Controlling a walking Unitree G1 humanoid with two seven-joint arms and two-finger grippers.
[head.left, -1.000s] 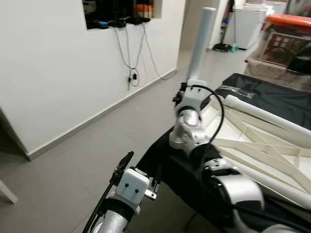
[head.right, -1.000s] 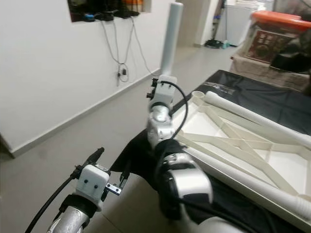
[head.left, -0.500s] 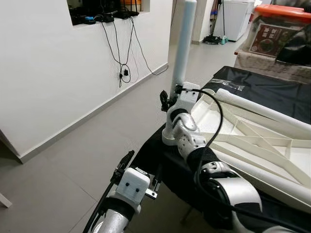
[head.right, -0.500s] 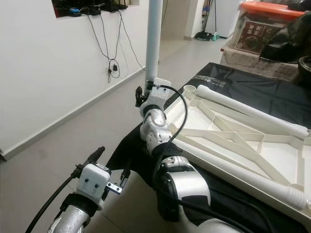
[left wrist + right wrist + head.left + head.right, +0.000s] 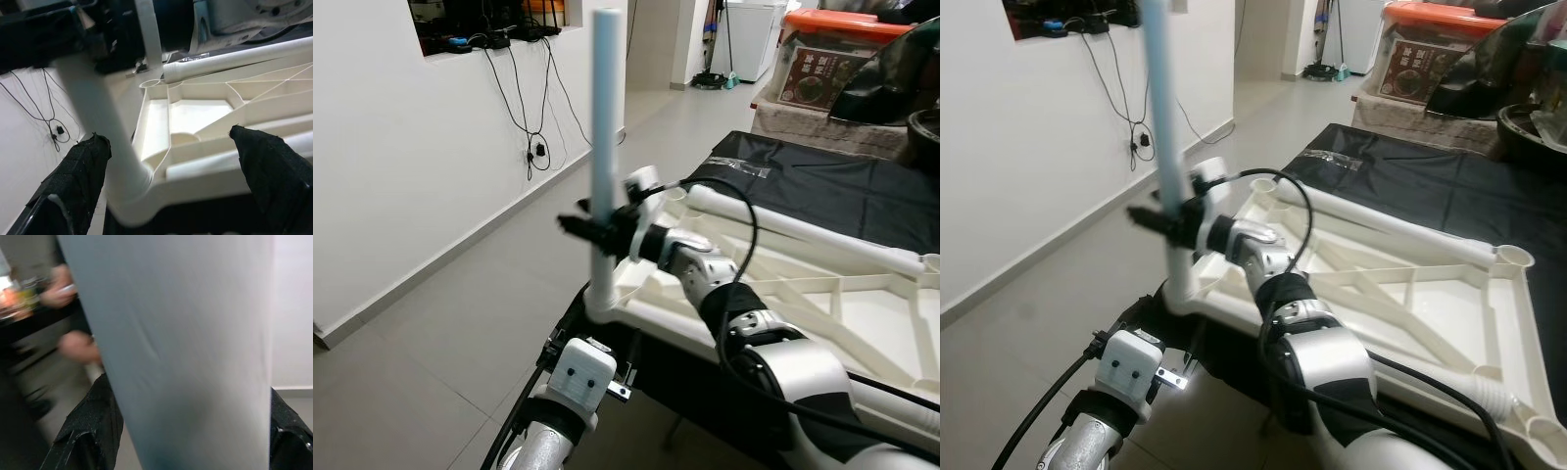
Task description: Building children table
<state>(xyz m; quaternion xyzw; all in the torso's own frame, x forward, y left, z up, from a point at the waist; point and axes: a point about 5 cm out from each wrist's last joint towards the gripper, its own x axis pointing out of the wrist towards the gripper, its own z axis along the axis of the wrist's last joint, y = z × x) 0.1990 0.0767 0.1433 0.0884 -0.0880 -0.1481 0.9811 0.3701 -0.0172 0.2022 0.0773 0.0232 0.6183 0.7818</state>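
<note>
Both head views look forward and down along the arms, sharing the white table top (image 5: 822, 294) and upright leg (image 5: 605, 127). The left wrist view looks across at its corner; the right wrist view presses against the leg.

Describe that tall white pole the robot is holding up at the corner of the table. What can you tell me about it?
The pole is a table leg: a plain, smooth, round tube, white and plastic-looking, with a flat top end. It stands nearly upright, its lower end seated in the round corner socket of the upturned white tabletop, which lies underside-up on a black cloth. The right tool is clamped around it partway up, black fingers on either side. The left tool sits open near that corner, apart from the leg.
</note>
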